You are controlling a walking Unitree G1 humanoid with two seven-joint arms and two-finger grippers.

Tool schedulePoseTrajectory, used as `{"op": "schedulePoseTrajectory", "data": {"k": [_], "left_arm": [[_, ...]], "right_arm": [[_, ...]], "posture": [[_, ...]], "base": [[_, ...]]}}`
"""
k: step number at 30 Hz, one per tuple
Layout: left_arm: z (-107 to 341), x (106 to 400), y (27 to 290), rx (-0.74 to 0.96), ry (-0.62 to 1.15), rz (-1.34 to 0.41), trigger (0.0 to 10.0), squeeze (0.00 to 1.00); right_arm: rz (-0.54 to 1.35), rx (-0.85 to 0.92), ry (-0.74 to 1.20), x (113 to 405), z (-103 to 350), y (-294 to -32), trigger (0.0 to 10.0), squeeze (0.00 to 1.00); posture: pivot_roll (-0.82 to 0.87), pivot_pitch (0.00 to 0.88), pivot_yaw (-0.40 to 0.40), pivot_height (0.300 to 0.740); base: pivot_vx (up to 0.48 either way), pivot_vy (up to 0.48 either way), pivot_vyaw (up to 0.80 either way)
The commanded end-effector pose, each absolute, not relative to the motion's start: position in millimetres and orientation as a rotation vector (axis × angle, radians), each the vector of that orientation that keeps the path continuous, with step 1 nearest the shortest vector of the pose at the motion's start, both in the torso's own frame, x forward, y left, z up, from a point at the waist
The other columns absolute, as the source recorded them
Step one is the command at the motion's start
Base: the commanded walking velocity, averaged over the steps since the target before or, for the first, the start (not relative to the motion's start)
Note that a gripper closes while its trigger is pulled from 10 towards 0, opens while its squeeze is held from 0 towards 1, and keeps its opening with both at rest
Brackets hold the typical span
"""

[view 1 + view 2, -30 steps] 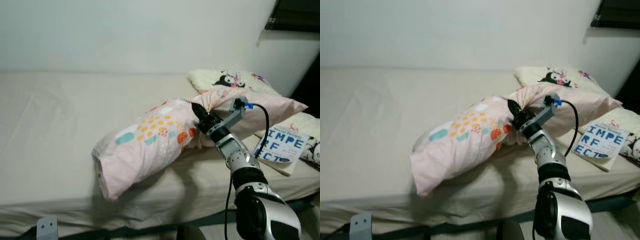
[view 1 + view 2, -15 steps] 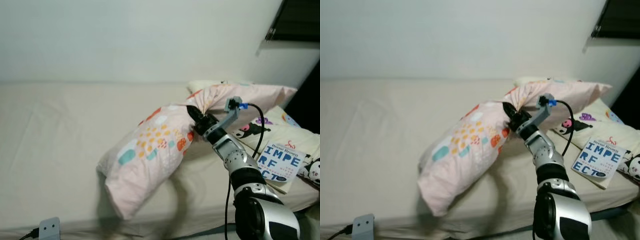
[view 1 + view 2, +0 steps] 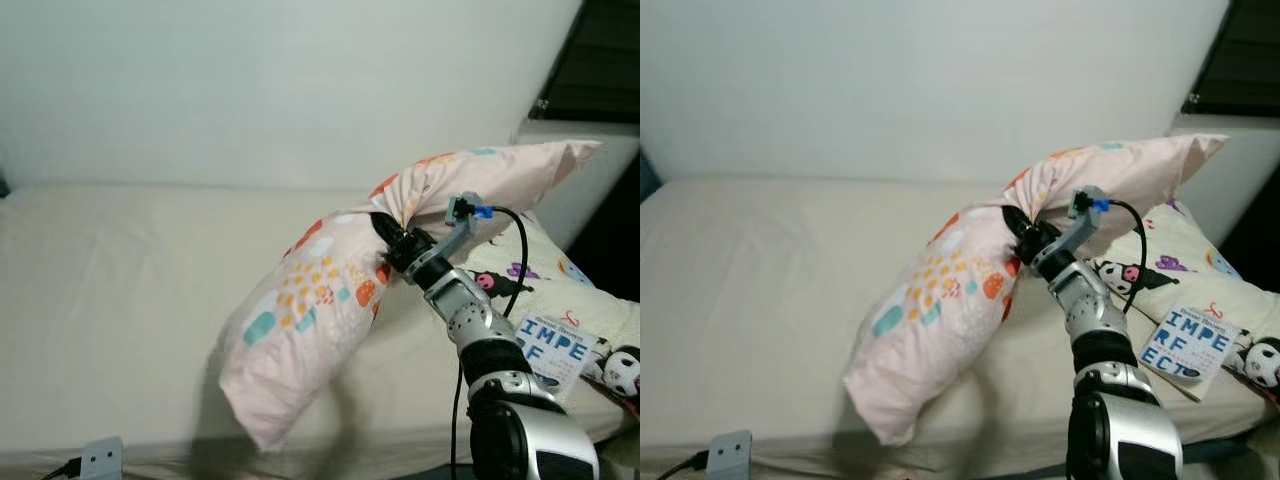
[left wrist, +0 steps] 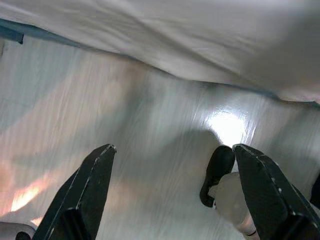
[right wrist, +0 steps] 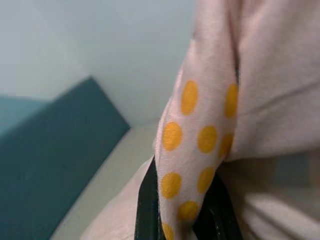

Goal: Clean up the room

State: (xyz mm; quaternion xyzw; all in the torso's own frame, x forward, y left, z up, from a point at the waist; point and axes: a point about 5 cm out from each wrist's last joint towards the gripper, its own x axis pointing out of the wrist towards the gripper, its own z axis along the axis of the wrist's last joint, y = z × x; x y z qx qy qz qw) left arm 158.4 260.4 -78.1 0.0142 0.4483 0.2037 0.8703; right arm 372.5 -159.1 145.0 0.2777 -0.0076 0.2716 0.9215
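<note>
Your right gripper [image 3: 385, 236], at centre frame, is clamped on a pinched fold of the pink patterned pillow [image 3: 320, 300], which hangs in the air above the bed [image 3: 130, 290]: one end droops toward the lower left, the other rises toward the upper right. At the right edge, a cartoon-print pillow [image 3: 1160, 265] and a book [image 3: 1175, 345] lie on the bed. Your left gripper [image 4: 170, 195] has its fingers spread apart above the glossy floor [image 4: 150, 130].

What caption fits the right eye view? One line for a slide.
Right gripper pinches a pink patterned pillow mid-length, holding it above the cream bed beside a book.
</note>
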Motion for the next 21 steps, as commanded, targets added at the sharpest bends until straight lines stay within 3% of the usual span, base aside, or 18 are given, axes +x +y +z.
{"op": "schedulePoseTrajectory", "data": {"k": [1, 21], "left_arm": [[-82, 154, 255, 0.045, 0.963, 0.384, 10.0, 0.0], [-88, 140, 252, 0.038, 1.016, 0.352, 10.0, 0.0]], "right_arm": [[0.573, 0.519, -0.04, 370, 144, -158, 10.0, 0.0], [0.653, 0.501, 0.159, 334, 83, -127, 10.0, 0.0]], "posture": [[0.09, 0.0, -0.098, 0.74], [0.09, 0.0, -0.099, 0.74]], "base": [[0.0, 0.0, 0.0], [0.0, 0.0, 0.76]]}}
